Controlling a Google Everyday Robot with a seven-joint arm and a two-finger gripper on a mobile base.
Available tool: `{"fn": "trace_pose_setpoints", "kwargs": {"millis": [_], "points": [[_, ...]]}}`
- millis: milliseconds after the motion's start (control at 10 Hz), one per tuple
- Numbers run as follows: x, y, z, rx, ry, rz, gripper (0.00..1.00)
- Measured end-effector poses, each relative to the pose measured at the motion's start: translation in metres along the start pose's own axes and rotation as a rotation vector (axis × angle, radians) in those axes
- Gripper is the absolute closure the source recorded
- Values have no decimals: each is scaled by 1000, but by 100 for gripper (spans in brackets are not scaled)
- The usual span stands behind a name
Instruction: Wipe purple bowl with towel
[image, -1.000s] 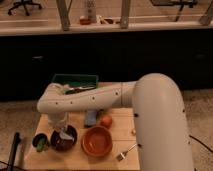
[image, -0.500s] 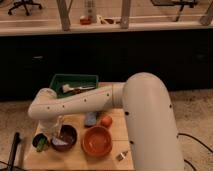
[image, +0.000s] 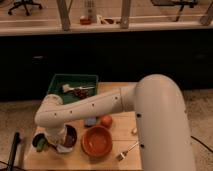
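Purple bowl (image: 70, 136) is sitting at the front left of the wooden table (image: 117, 140), just beside the orange bowl (image: 96, 141) to its right. The gripper (image: 59, 142) is reaching down into the purple bowl's left side, with a pale bit of towel (image: 64, 148) showing at the bowl's near rim; whether it is grasping the cloth cannot be told, since the wrist is hiding it. Compared with a second ago, when it was hanging above the bowl with the towel dangling, the white arm (image: 85, 106) is now sitting at about the same height and its elbow is bending further toward the front left. A green item (image: 40, 144) is lying left of the bowl, a red fruit (image: 106, 121) and the green tray (image: 75, 85) are resting behind, unmoved.
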Motion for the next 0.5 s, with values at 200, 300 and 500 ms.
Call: {"fn": "trace_pose_setpoints", "kwargs": {"millis": [200, 300, 500], "points": [[-1, 15, -6, -9, 10, 32, 100], [3, 16, -9, -10, 18, 43, 100], [19, 22, -17, -29, 37, 62, 100]]}}
